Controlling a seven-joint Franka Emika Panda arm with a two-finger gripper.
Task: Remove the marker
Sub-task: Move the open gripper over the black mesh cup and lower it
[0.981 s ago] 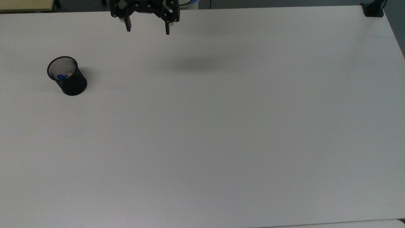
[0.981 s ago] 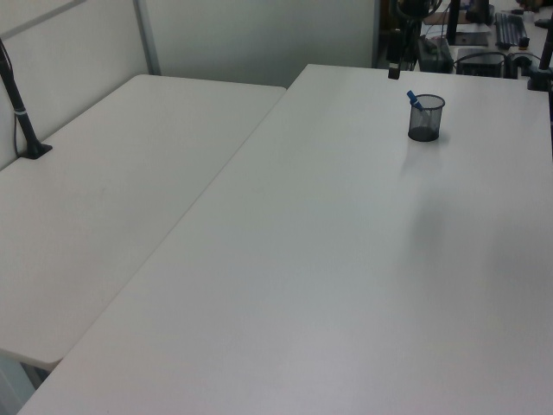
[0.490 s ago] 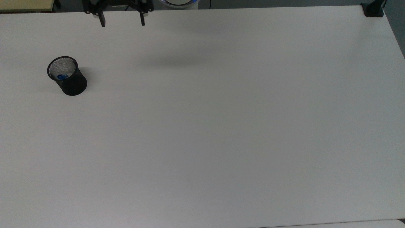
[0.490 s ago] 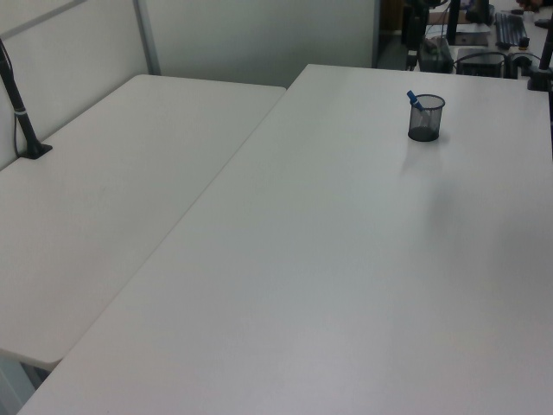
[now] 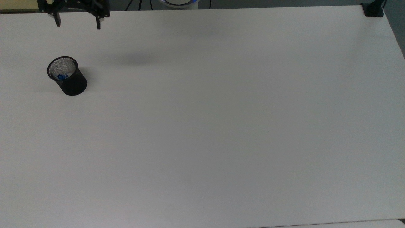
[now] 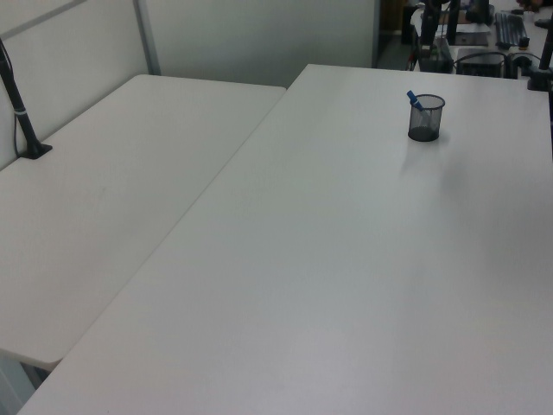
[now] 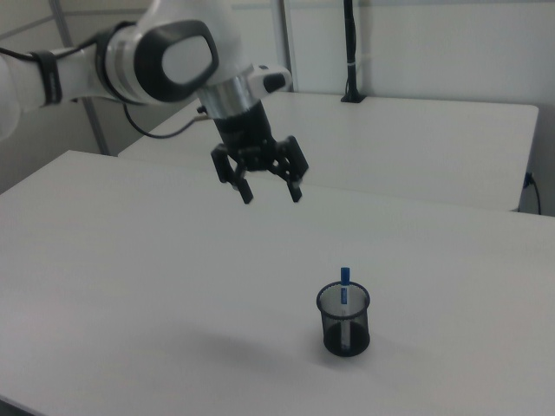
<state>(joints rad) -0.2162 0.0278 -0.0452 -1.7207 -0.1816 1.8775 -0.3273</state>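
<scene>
Over the past second the gripper [image 5: 77, 24] had slid along the far edge of the surface [image 5: 221, 126] toward the top view's left, ending nearer the black mesh cup [image 5: 70, 80], while cup and marker had not shifted. Its fingers [image 7: 246, 191] were spread wide apart and held nothing, hanging well above the surface in the right view.

The step in hand looked like the approach. To do it well, the gripper should probably come directly over the cup's mouth, line its open fingers either side of the protruding cap, then descend straight so neither finger catches the rim, since the light cup could tip. The lift should likely be vertical until the barrel clears the mesh.

The marker [image 7: 344, 289] stood nearly upright inside the cup, leaning against the wall, its blue cap poking just above the rim and its pale barrel visible through the mesh. In the top view its blue end [image 5: 61, 76] showed inside the opening.
</scene>
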